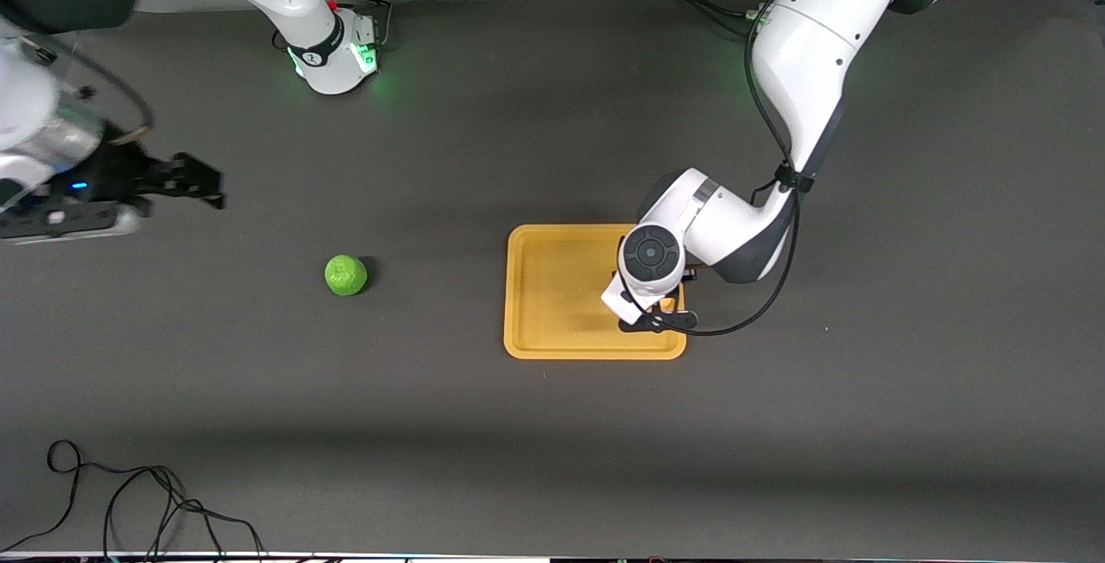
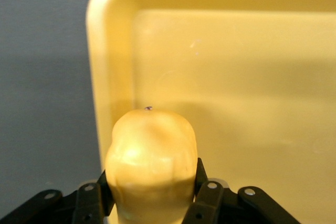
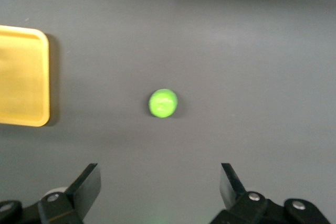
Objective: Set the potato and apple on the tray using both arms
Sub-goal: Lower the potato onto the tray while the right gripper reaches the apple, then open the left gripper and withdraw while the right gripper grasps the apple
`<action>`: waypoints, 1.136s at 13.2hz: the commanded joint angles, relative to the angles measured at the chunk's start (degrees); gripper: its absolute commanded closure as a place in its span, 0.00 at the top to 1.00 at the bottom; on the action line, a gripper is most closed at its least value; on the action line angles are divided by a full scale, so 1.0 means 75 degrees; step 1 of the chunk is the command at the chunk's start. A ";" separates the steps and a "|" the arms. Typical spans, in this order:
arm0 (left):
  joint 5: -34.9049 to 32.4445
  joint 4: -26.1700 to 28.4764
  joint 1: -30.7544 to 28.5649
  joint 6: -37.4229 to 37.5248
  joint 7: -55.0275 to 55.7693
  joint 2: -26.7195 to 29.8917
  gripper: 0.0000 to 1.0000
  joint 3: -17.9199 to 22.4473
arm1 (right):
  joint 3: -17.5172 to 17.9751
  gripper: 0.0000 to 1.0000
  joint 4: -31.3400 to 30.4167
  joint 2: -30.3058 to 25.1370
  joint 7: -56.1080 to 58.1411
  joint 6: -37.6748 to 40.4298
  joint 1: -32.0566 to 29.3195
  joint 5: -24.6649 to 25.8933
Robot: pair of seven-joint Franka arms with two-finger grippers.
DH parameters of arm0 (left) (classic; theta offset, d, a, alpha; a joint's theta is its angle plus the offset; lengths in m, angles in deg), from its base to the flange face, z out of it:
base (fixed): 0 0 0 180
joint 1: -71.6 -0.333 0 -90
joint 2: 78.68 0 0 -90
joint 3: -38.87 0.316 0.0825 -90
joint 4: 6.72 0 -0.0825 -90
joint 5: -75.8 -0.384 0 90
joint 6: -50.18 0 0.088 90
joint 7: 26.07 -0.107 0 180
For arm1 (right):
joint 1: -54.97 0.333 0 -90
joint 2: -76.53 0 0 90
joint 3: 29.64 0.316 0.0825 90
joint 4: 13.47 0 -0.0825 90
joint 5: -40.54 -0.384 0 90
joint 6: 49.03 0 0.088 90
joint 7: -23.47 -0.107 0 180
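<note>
The yellow-orange potato (image 2: 151,156) is clamped between the fingers of my left gripper (image 2: 152,181). That gripper (image 1: 660,308) is low over the yellow-orange tray (image 1: 552,287), at the tray's end toward the left arm. In the left wrist view a corner of the tray shows around the potato, with grey table at the left. The green apple (image 1: 345,275) lies on the table, apart from the tray toward the right arm's end. My right gripper (image 1: 203,181) is open and empty, up in the air near the right arm's end of the table. Its wrist view shows the apple (image 3: 163,103) and a tray corner (image 3: 23,77).
The table is a dark grey mat. Black cables (image 1: 129,502) lie loose at the table edge nearest the front camera, toward the right arm's end. The arms' white bases (image 1: 332,58) stand along the farthest edge.
</note>
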 commanded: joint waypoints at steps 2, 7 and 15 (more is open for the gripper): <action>0.0081 -0.0175 0.0102 -0.0106 0.0131 -0.0203 0.40 0.0132 | -0.0079 1.00 -0.1387 -0.0573 -0.0103 -0.0939 0.0074 -0.0011; 0.0022 -0.0210 0.0067 0.0000 0.0189 -0.0144 0.86 0.0155 | -0.0091 1.00 -0.3944 -0.0542 -0.0114 -0.4043 0.0051 -0.0046; 0.0081 -0.0223 -0.1230 0.2388 -0.0882 0.2138 1.00 0.0155 | -0.0091 1.00 -0.5225 0.1485 -0.0068 -0.7633 0.0273 -0.0491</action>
